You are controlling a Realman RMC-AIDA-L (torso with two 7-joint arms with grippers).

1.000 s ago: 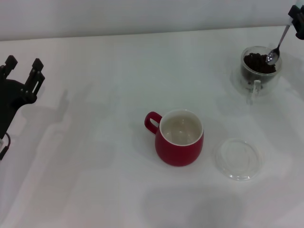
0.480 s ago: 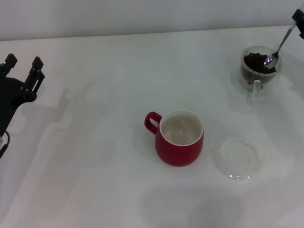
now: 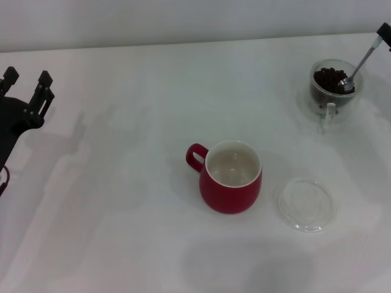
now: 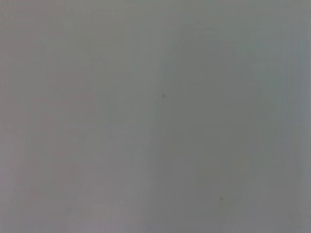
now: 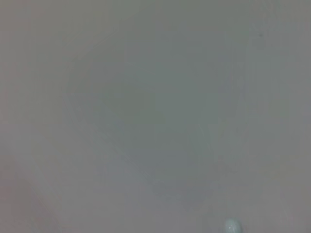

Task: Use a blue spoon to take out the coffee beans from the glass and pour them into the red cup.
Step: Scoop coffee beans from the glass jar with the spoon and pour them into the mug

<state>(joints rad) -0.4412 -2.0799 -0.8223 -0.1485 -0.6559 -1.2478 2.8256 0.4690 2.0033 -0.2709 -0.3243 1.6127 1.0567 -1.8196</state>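
The red cup stands mid-table, its white inside bare and its handle pointing left. At the far right the glass holds a heap of coffee beans. The blue spoon slants down into the glass, its metal bowl resting on the beans by the right rim. Only a dark tip of my right gripper shows at the frame's edge, holding the spoon's upper end; the handle is in view. My left gripper is parked at the far left, open with nothing in it. Both wrist views show only blank surface, but for a small pale tip at the bottom edge of the right one.
A flat clear glass saucer lies to the right of the red cup, toward the front. The white table stretches between the left arm and the cup.
The spoon's bowl has dropped from just above the beans onto them. The right gripper has slid further out at the right edge. The left arm has drifted slightly left.
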